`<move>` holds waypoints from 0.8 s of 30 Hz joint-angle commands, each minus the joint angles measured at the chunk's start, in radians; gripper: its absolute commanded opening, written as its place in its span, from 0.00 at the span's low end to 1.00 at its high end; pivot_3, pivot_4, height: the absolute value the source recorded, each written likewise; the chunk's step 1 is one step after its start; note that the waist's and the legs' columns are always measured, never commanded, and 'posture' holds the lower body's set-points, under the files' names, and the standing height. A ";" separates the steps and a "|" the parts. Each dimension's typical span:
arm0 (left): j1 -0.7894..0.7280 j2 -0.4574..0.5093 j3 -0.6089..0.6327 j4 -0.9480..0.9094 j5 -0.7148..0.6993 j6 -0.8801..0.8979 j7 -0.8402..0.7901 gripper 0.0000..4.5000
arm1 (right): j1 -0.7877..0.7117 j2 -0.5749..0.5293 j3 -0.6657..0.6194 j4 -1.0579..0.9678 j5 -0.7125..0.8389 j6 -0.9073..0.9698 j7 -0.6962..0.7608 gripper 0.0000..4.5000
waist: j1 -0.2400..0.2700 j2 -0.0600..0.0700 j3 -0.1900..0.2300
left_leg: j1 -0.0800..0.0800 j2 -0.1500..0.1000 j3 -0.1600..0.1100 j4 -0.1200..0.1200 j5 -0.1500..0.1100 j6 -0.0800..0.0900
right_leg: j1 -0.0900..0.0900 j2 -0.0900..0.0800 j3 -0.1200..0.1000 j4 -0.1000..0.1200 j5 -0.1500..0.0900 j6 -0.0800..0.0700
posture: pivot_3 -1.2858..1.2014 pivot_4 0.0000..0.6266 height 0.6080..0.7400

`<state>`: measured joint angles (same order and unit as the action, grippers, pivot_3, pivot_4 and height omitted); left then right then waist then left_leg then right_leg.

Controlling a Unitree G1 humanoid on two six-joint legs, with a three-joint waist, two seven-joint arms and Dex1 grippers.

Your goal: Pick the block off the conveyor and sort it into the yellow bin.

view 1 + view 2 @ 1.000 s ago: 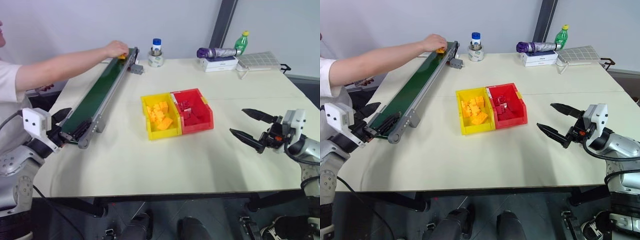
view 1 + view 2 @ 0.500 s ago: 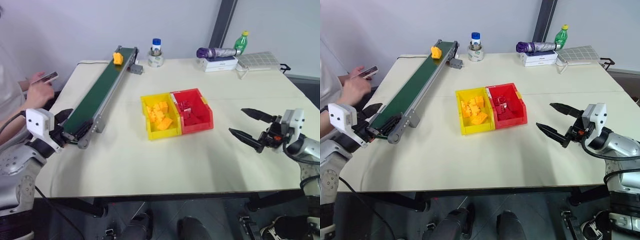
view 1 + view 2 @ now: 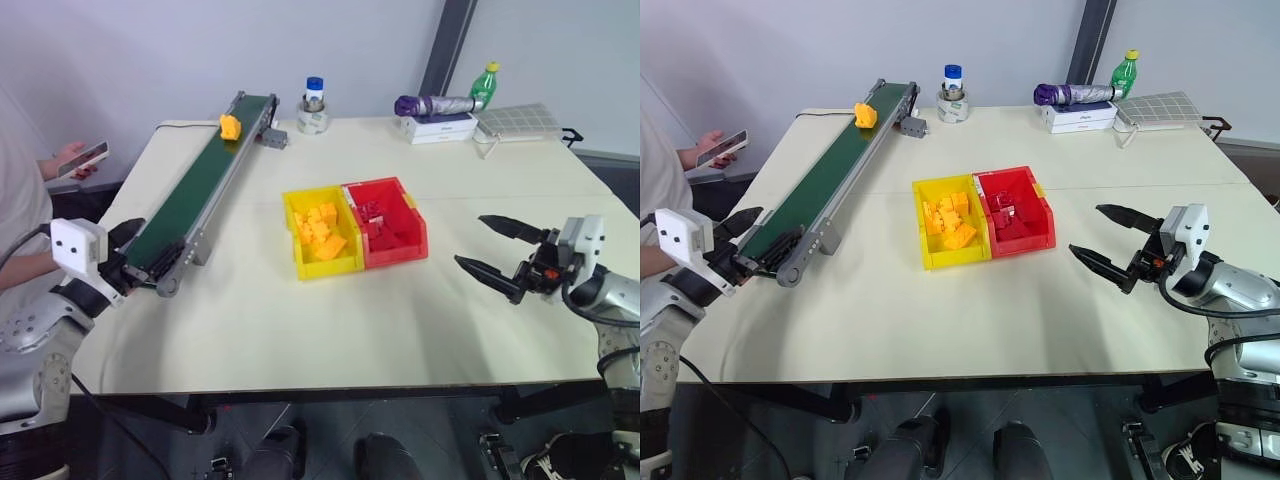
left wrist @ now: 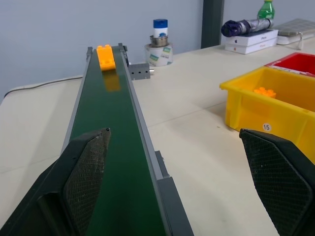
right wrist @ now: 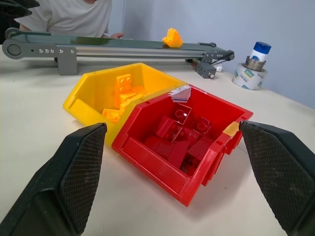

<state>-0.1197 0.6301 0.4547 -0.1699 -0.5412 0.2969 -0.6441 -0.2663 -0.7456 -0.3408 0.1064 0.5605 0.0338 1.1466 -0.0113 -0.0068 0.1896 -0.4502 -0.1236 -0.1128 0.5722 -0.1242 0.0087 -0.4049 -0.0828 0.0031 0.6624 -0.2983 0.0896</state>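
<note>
White tabletop carries the conveyor (image 3: 195, 190) along its left side, and the yellow-orange block (image 3: 230, 126) rides the green belt at its far end, well apart from both grippers. The left gripper (image 4: 179, 182) waits wide open and empty at the belt's near end; the right gripper (image 3: 500, 255) hangs open and empty right of the red bin (image 3: 390, 225). Picking has not yet begun: once the block arrives, the left jaws must close on it, then carry it right to the yellow bin (image 3: 300, 262).

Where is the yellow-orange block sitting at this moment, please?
The block sits on the conveyor at its far end, near the grey motor, left of the yellow bin.
</note>
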 commanded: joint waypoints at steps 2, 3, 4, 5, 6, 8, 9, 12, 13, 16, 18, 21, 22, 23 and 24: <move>0.014 0.000 0.028 -0.044 -0.005 -0.022 0.013 0.99 | -0.025 -0.004 -0.009 -0.005 0.000 -0.019 0.002 1.00 | 0.000 0.000 0.000 | 0.000 0.000 0.000 0.000 0.000 0.000 | 0.000 0.000 0.000 0.000 0.000 0.000 | 0.52 0.24 1.00; 0.016 0.000 0.029 -0.046 -0.005 -0.022 0.014 0.99 | -0.027 -0.003 -0.007 -0.004 0.000 -0.019 0.002 1.00 | 0.000 0.000 0.000 | 0.000 0.000 0.000 0.000 0.000 0.000 | 0.000 0.000 0.000 0.000 0.000 0.000 | 0.52 0.24 1.00; 0.017 0.001 0.028 -0.047 -0.005 -0.023 0.015 0.99 | -0.029 -0.002 -0.007 -0.002 -0.001 -0.019 0.003 1.00 | 0.000 0.000 0.000 | 0.000 0.000 0.000 0.000 0.000 0.000 | 0.000 0.000 0.000 0.000 0.000 0.000 | 0.52 0.24 1.00; 0.018 0.001 0.028 -0.047 -0.004 -0.024 0.016 0.99 | -0.030 -0.002 -0.006 -0.001 -0.002 -0.019 0.003 1.00 | 0.000 0.000 0.000 | 0.000 0.000 0.000 0.000 0.000 0.000 | 0.000 0.000 0.000 0.000 0.000 0.000 | 0.52 0.24 1.00; 0.020 0.002 0.029 -0.049 -0.004 -0.025 0.017 0.99 | -0.031 -0.002 -0.006 0.001 -0.003 -0.019 0.003 1.00 | 0.000 0.000 0.000 | 0.000 0.000 0.000 0.000 0.000 0.000 | 0.000 0.000 0.000 0.000 0.000 0.000 | 0.52 0.24 1.00; 0.021 -0.001 0.034 -0.052 0.001 -0.038 0.024 0.99 | -0.033 -0.001 -0.005 0.004 -0.004 -0.020 0.004 1.00 | 0.000 0.000 0.000 | 0.000 0.000 0.000 0.000 0.000 0.000 | 0.000 0.000 0.000 0.000 0.000 0.000 | 0.52 0.24 1.00; 0.023 -0.006 0.053 -0.049 0.016 -0.061 0.046 0.99 | -0.032 -0.001 -0.006 0.005 -0.005 -0.021 0.005 1.00 | 0.000 0.000 0.000 | 0.000 0.000 0.000 0.000 0.000 0.000 | 0.000 0.000 0.000 0.000 0.000 0.000 | 0.52 0.24 1.00; 0.045 -0.043 0.113 -0.050 0.059 -0.135 0.134 0.99 | -0.030 -0.003 -0.006 0.009 -0.006 -0.026 0.007 1.00 | -0.001 0.000 0.000 | 0.000 0.000 0.000 0.000 0.000 0.000 | 0.000 0.000 0.000 0.000 0.000 0.000 | 0.52 0.24 1.00; 0.060 -0.053 0.120 -0.058 0.065 -0.150 0.141 0.99 | -0.029 -0.003 -0.006 0.010 -0.005 -0.027 0.007 1.00 | -0.003 0.000 0.000 | 0.000 0.000 0.000 0.000 0.000 0.000 | 0.000 0.000 0.000 0.000 0.000 0.000 | 0.52 0.24 1.00; 0.121 -0.095 0.135 -0.074 0.070 -0.167 0.171 0.99 | -0.027 -0.004 -0.006 0.014 -0.006 -0.033 0.008 1.00 | -0.001 0.000 0.000 | 0.000 0.000 0.001 0.000 0.000 0.000 | 0.000 0.000 0.000 0.000 0.000 0.000 | 0.52 0.24 1.00; 0.170 -0.126 0.127 -0.088 0.073 -0.173 0.178 0.99 | -0.026 -0.004 -0.005 0.016 -0.005 -0.035 0.009 1.00 | 0.000 0.000 0.000 | 0.000 0.000 0.001 0.000 0.000 0.000 | 0.000 0.000 0.000 0.000 0.000 0.000 | 0.52 0.24 1.00; 0.203 -0.164 0.121 -0.105 0.054 -0.166 0.194 0.99 | -0.028 -0.002 -0.002 0.020 -0.008 -0.041 0.010 1.00 | 0.002 0.000 0.000 | 0.000 0.000 0.001 0.001 0.000 0.000 | 0.001 0.000 0.000 0.000 0.000 0.000 | 0.52 0.24 1.00; 0.201 -0.171 0.122 -0.107 0.050 -0.163 0.200 0.99 | -0.029 -0.001 -0.001 0.021 -0.009 -0.043 0.011 1.00 | 0.005 0.000 0.000 | 0.000 0.000 0.001 0.001 0.000 0.000 | 0.001 0.000 0.000 0.000 0.000 0.000 | 0.52 0.24 1.00; 0.198 -0.171 0.120 -0.107 0.054 -0.164 0.203 0.99 | -0.031 -0.001 -0.001 0.023 -0.009 -0.043 0.011 1.00 | 0.006 0.000 0.000 | 0.000 0.000 0.000 0.001 0.000 0.000 | 0.001 0.000 -0.001 0.000 0.000 0.000 | 0.52 0.24 1.00; 0.193 -0.169 0.115 -0.106 0.056 -0.164 0.201 0.99 | -0.032 -0.001 0.001 0.024 -0.010 -0.044 0.010 1.00 | 0.006 0.000 0.000 | 0.000 0.000 0.000 0.002 0.000 0.001 | 0.002 0.000 -0.001 0.000 0.000 0.000 | 0.52 0.24 1.00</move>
<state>0.0892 0.4491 0.5643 -0.2269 -0.4722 0.1451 -0.4483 -0.2828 -0.7454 -0.3254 0.1354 0.5501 0.0072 1.1550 -0.0050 -0.0072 0.1895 -0.4504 -0.1233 -0.1124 0.5740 -0.1246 0.0092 -0.4031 -0.0832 0.0023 0.6624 -0.2982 0.0895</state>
